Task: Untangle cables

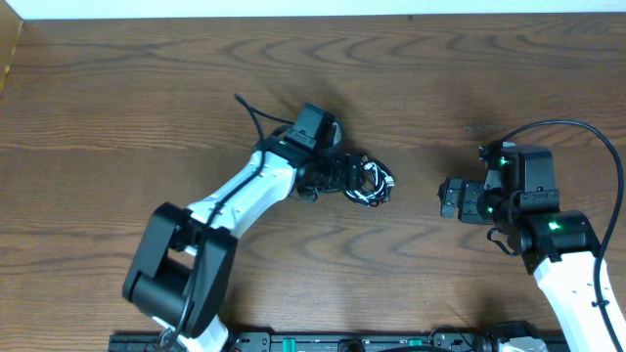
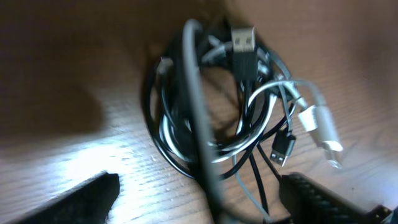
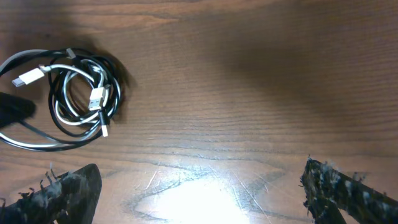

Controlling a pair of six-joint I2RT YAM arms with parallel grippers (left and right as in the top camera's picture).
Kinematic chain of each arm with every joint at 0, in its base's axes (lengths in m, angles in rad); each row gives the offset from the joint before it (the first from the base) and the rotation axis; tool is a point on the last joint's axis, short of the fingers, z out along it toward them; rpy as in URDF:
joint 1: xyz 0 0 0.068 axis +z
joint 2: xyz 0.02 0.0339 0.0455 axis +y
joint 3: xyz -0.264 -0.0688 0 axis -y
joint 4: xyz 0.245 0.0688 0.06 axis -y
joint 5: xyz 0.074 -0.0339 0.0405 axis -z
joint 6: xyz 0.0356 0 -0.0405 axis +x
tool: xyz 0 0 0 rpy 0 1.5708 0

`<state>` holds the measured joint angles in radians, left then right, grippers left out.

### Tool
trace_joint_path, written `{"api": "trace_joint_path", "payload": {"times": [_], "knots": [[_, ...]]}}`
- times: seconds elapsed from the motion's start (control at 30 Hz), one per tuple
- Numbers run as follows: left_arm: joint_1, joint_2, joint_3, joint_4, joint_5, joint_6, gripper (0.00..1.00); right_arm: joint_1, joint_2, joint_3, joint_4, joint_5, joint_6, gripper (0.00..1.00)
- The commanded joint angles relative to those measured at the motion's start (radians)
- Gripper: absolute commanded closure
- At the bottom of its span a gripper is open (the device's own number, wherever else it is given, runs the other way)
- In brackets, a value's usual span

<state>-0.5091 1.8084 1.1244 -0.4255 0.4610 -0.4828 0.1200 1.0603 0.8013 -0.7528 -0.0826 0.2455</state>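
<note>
1. From above: the cables (image 1: pixel 370 183) lie in a knotty bunch in the middle of the table (image 1: pixel 147 88). My left pincer (image 1: pixel 337 176) is right at them. My right pincer (image 1: pixel 448 198) is well apart.
2. Left wrist: my left pincer is spread, and the bunch is just ahead of its fingers (image 2: pixel 93 194).
3. Right wrist: my right pincer is spread wide over bare wood. The bunch lies far off.

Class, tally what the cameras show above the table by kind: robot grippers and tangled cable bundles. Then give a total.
Grippers: 2, the left gripper and the right gripper
Tangled bundles: 1, the cables, white and black cords looped together
Total: 3
</note>
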Motion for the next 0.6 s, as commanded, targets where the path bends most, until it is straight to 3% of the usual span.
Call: {"api": "trace_joint_path", "payload": {"times": [0.0,0.07,0.2,0.43,0.57], "knots": [[-0.015,0.034,0.009,-0.013,0.022,-0.013,0.73,-0.008,0.0,0.02,-0.003,-0.006,0.01,0.01],[-0.015,0.034,0.009,-0.022,0.022,-0.013,0.92,-0.008,0.0,0.02,-0.003,-0.007,0.01,0.01],[-0.013,0.008,0.01,-0.029,0.033,-0.01,0.92,-0.008,0.0,0.019,-0.002,-0.072,0.032,0.01],[-0.014,-0.053,0.01,-0.047,0.198,0.109,0.93,-0.007,0.035,-0.003,0.046,-0.225,0.031,0.01],[-0.016,-0.052,0.007,-0.071,0.253,0.122,0.93,0.012,0.099,-0.027,0.082,-0.3,0.031,0.05]]}}
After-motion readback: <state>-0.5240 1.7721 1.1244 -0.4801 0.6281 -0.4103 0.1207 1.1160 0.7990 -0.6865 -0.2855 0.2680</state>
